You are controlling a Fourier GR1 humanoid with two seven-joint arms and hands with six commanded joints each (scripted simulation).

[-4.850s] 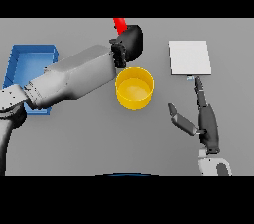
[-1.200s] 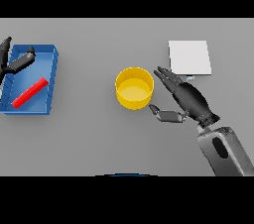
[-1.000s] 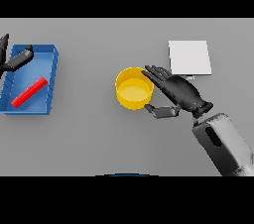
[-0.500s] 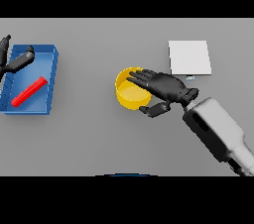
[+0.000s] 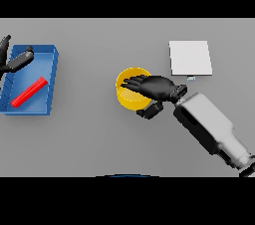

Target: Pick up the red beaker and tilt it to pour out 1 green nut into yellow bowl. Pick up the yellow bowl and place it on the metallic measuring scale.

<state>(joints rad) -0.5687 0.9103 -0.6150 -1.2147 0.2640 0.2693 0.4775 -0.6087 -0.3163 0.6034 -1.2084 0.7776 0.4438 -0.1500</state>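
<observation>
Your right hand's fingers spread over the yellow bowl, thumb outside its near rim, not yet clamped: set for lifting. The scale lies beyond-right of the bowl. Left hand idles relaxed far left, over the blue tray holding the red beaker.

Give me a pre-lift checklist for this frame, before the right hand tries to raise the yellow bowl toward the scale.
1. Right hand at the yellow bowl: ok, fingers lie over its opening, thumb outside the near rim.
2. Grasp closed on the rim: not yet.
3. Green nut in the bowl: no, the bowl looks empty.
4. Measuring scale free to receive the bowl: ok, nothing rests on it.
5. Red beaker out of the way: ok, lying in the blue tray.
6. Left hand away from the path: ok, at the tray's far corner.
</observation>
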